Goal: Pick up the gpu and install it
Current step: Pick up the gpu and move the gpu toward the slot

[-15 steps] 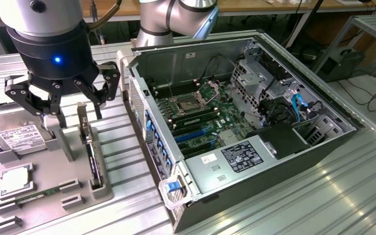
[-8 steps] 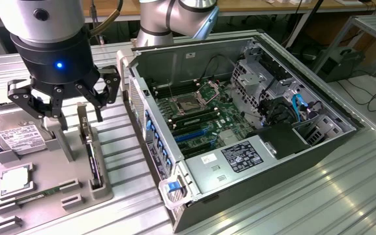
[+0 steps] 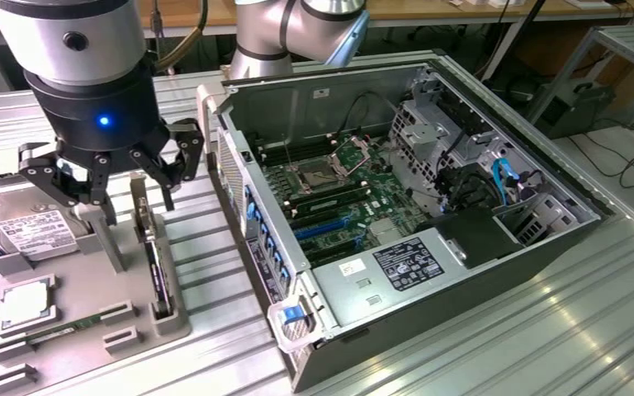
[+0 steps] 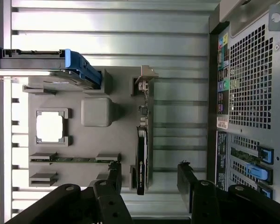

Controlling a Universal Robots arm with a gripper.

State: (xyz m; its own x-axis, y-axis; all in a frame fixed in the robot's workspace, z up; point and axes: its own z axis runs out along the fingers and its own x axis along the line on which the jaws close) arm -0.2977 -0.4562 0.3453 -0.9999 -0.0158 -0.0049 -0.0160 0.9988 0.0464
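Observation:
The gpu (image 3: 154, 268) is a thin dark card standing on edge in a slot at the side of the grey holder tray (image 3: 80, 276) nearest the computer. Its metal bracket (image 3: 139, 194) sits at the far end. My gripper (image 3: 113, 186) hangs open just above the tray, over the middle of the card, with nothing between its fingers. From the wrist, the gpu (image 4: 142, 154) lies between and below my two fingertips (image 4: 115, 169), and the gripper (image 4: 149, 169) is not touching it.
The open computer case (image 3: 253, 124) lies at the exterior view's right of the tray, motherboard (image 3: 333, 194) exposed with blue slots (image 3: 319, 228). Its perforated rear panel (image 4: 252, 93) is close to the gpu. The tray also holds a hard drive (image 3: 26, 233), a processor (image 3: 26, 301) and a memory stick (image 3: 62, 332).

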